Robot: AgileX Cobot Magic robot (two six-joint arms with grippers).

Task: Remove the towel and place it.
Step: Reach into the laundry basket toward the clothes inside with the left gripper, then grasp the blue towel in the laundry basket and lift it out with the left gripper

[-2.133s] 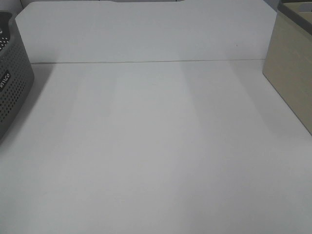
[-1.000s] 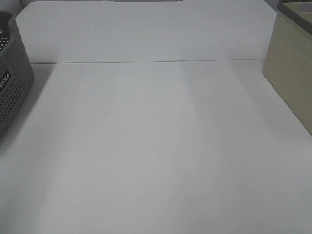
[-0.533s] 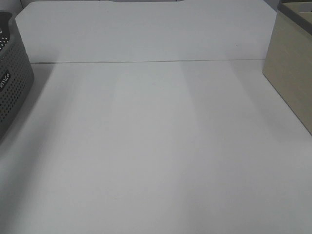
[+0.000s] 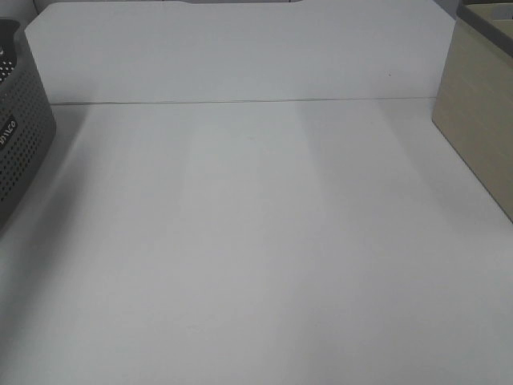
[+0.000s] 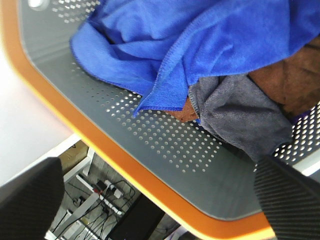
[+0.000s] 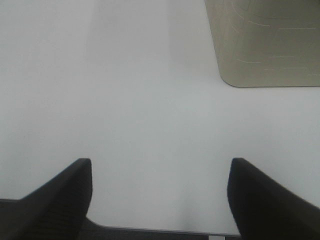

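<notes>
The deep-blue towel lies bunched inside the grey perforated basket, on top of a grey cloth and a brown cloth. My left gripper is open above the basket's orange rim, its dark fingertips apart and empty, not touching the towel. My right gripper is open and empty over the bare white table. In the exterior high view only the basket's side shows at the left edge; neither gripper nor the towel appears there.
A beige box stands at the table's right edge and also shows in the right wrist view. A low white back wall bounds the table's far side. Cables and a power strip lie on the floor beyond the basket.
</notes>
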